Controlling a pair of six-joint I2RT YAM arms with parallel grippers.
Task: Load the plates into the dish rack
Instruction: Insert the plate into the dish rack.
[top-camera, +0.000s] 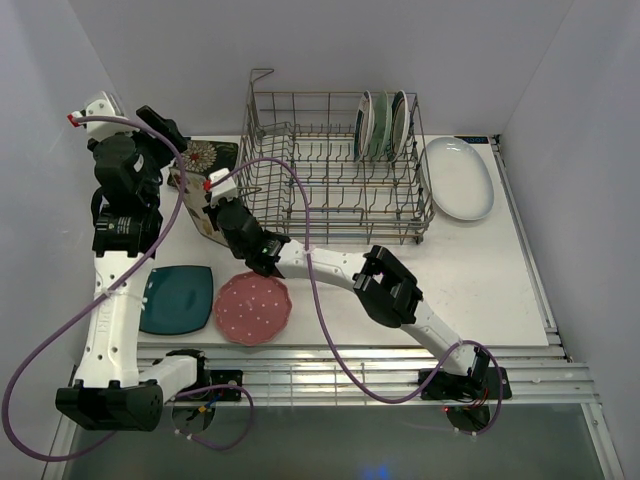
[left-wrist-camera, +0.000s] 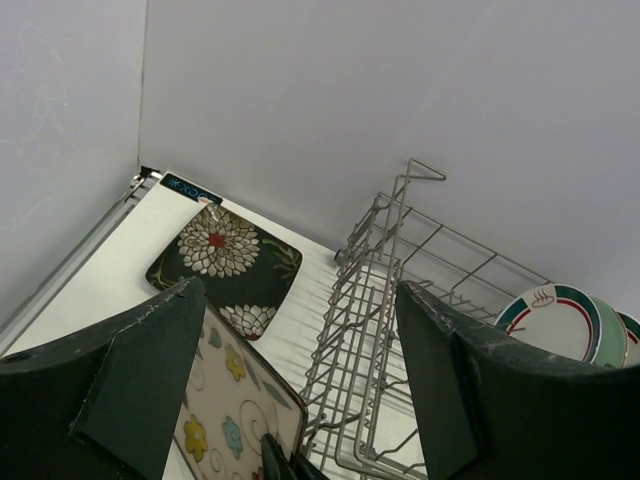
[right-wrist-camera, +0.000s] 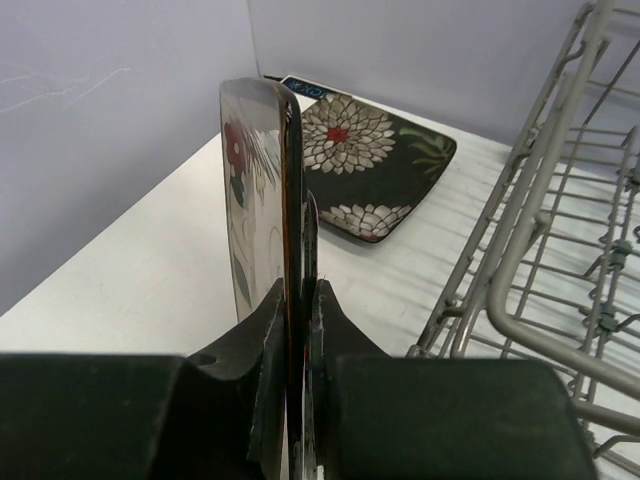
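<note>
Closest to the right wrist lens, right tool (right-wrist-camera: 298, 300): jaws pinched narrow on the edge of the cream plate (right-wrist-camera: 255, 180), a square floral piece held upright and seen edge-on. From the top view this cream plate stands just left of the rack (top-camera: 300, 96), at its left end; whether its bottom edge touches the worktop (top-camera: 480, 270) cannot be told. Next, left tool (left-wrist-camera: 298, 295): jaws spread wide, nothing between them, hanging above the far left corner of the worktop, apart from the cream plate below it. Item, black plate (left-wrist-camera: 225, 265): square, white flowers with red centres, lying flat at the far left of the worktop, beside the rack's left wall and beyond the cream plate. Item, the rack itself: grey wire, rectangular, tall sides, upright tines, standing at the far middle of the worktop. Item, round plates (top-camera: 385, 125): several, upright on edge in the rack's far right corner; the one facing the left wrist lens is white with a green rim and a red ring. Item, oval plate (top-camera: 460, 178): white, flat on the worktop just right of the rack. Item, teal plate (top-camera: 178, 298): dark, squarish, flat at the near left. Item, pink plate (top-camera: 253, 307): dotted, scalloped rim, flat just right of the teal plate, near the right forearm.
</note>
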